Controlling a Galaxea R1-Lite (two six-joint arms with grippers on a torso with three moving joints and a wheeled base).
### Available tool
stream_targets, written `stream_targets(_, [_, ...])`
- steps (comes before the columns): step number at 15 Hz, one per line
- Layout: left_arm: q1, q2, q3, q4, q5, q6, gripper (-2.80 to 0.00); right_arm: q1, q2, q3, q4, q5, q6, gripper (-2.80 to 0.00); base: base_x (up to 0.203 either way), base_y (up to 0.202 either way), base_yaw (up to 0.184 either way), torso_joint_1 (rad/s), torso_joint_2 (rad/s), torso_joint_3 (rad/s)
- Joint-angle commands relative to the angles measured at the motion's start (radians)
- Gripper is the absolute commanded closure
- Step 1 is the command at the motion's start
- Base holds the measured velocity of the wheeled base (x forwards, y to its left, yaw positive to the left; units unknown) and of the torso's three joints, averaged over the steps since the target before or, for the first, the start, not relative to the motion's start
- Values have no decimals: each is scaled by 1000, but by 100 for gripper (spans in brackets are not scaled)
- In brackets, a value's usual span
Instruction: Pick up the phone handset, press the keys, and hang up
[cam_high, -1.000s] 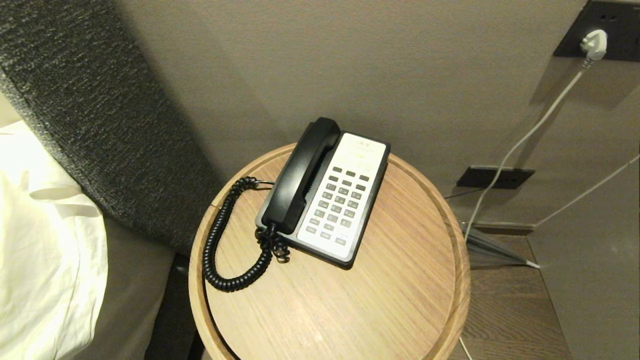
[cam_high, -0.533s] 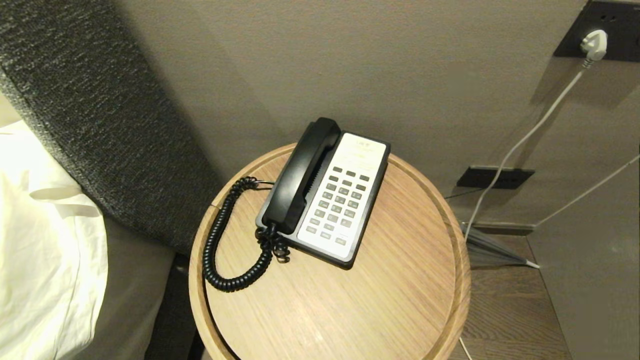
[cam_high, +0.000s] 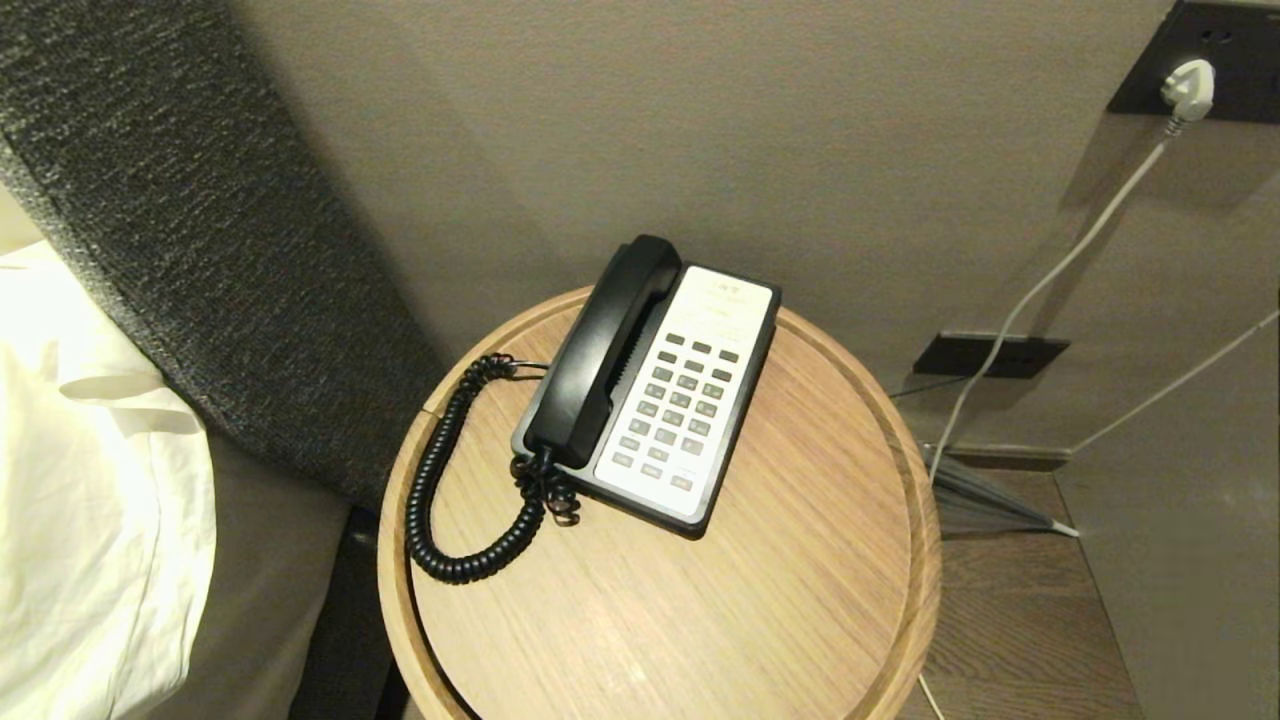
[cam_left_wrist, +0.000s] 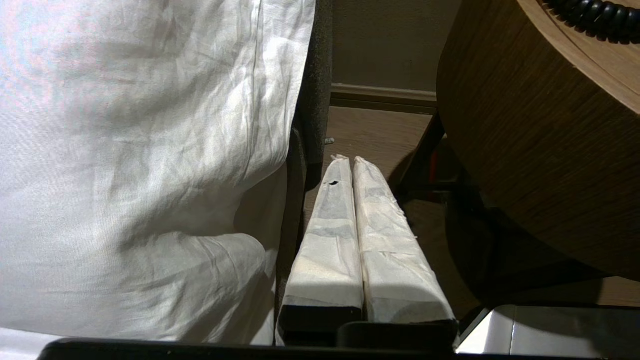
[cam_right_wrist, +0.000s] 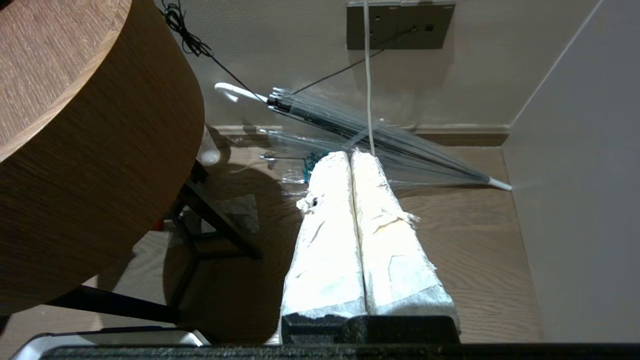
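Observation:
The black phone handset (cam_high: 603, 352) lies in its cradle on the left side of the phone base (cam_high: 742, 410), whose white face carries rows of grey keys (cam_high: 672, 415). A black coiled cord (cam_high: 437, 480) loops from the handset's near end across the round wooden table (cam_high: 800, 560). Neither arm shows in the head view. My left gripper (cam_left_wrist: 348, 159) hangs low between the bed and the table, its white-wrapped fingers pressed together, holding nothing. My right gripper (cam_right_wrist: 349, 153) hangs low on the table's other side above the floor, also shut and empty.
A bed with white linen (cam_high: 90, 520) and a dark padded headboard (cam_high: 190, 230) stands left of the table. A folded clear umbrella (cam_right_wrist: 380, 135) lies on the wooden floor by the wall. A white plug and cable (cam_high: 1188, 88) run down from a wall socket at right.

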Motion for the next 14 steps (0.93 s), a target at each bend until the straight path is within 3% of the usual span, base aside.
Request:
stream_targets(1, [0,-2,-2,2,0,1,0,0,5,21,-2,1,-1,0,0,0,0,0,0,0])
stream_targets(14, [0,-2,0,1,0,7,0,0,5,21,-2,0,4,0,0,0,0,0,0,0])
